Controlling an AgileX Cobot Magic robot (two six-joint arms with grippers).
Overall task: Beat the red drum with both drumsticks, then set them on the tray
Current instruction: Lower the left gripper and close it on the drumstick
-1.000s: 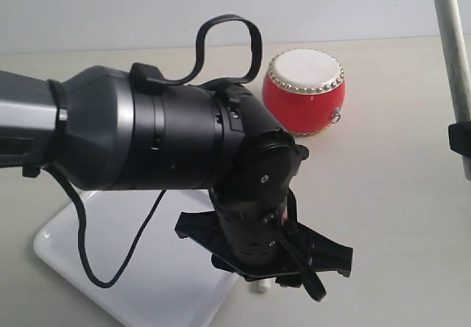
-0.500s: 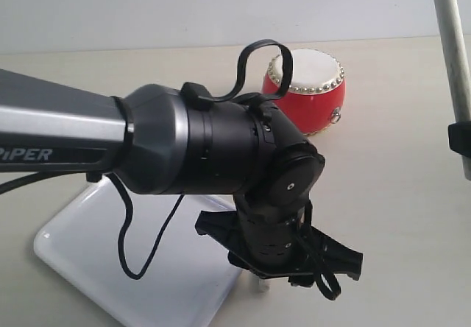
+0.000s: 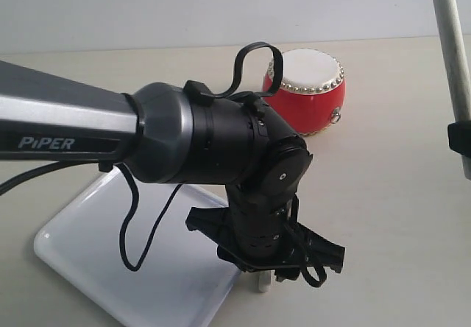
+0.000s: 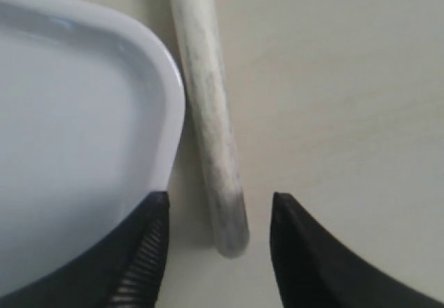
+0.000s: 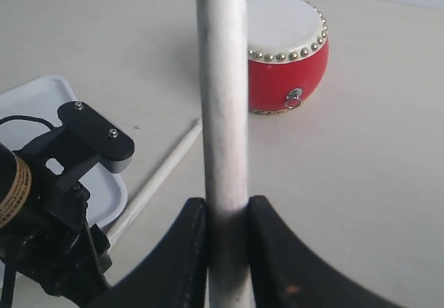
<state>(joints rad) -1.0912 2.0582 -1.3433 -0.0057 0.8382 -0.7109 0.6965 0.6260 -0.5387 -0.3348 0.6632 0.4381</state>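
Note:
The red drum (image 3: 305,91) with its cream skin stands upright at the back of the table. One pale drumstick (image 4: 208,114) lies on the table right beside the rim of the white tray (image 4: 163,107). Its end sits between the fingers of my left gripper (image 4: 218,202), which points down over it, open and not touching it. My right gripper (image 5: 225,207) is shut on the other drumstick (image 5: 222,79) and holds it up off the table; in the exterior view this stick (image 3: 450,47) stands at the far right.
My left arm (image 3: 184,146) fills the middle of the exterior view and hides part of the tray (image 3: 96,261) and the lying stick. Its loose black cable (image 3: 132,224) hangs over the tray. Bare table lies to the right of the drum.
My left arm has stretched further in from the left, and its gripper has settled slightly lower over the stick's end by the tray. The right stick and the drum have not moved.

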